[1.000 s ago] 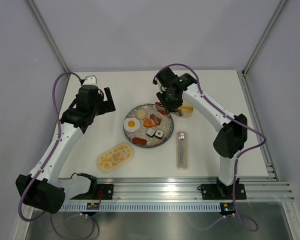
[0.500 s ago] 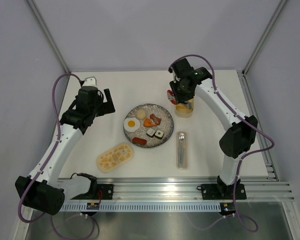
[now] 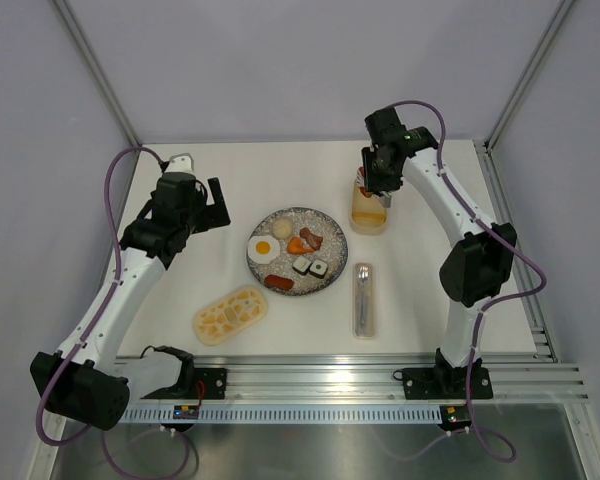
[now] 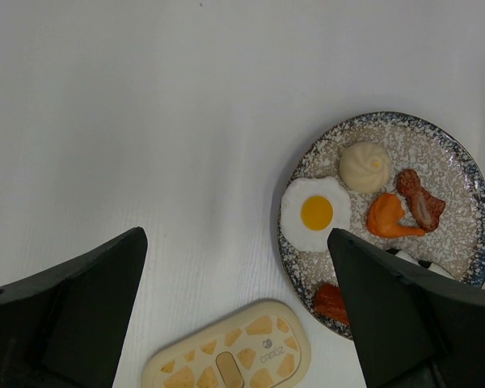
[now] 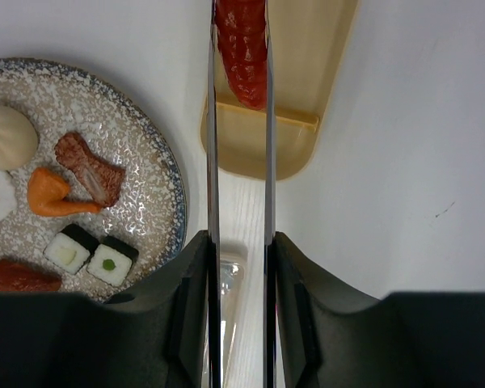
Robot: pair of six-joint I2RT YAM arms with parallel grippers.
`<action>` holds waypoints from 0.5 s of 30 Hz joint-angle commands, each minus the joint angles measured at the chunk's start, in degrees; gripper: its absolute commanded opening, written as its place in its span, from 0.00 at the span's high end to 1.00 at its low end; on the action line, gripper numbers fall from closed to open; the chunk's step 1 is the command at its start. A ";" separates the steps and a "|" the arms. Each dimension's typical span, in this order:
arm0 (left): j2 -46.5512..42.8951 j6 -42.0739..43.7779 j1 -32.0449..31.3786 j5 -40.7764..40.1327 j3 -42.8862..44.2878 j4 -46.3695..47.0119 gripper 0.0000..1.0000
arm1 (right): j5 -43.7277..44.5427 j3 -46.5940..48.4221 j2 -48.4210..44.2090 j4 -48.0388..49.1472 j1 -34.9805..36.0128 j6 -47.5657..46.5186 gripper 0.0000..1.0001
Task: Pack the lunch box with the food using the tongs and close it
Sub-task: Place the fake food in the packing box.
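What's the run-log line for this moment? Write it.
right hand: shut on thin silver metal tongs | tongs: pinching red toy sausage over cream-beige plastic lunch box | left hand: open, empty

A robotics lab cell — a white counter [image 3: 270, 170] boxed in by plain pale walls [image 3: 300, 60] and aluminium frame posts [image 3: 97, 70], with robot arms [image 3: 130, 272] bolted to a slotted rail [image 3: 320, 380].

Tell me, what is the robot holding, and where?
The right end effector squeezes both arms of the tongs, whose tips pinch a red sausage. The left end effector holds nothing.
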 commanded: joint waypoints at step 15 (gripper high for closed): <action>-0.94 1.39 0.21 -1.45 -0.44 1.23 0.01 | -0.08 -2.86 5.82 7.92 -2.27 8.37 0.90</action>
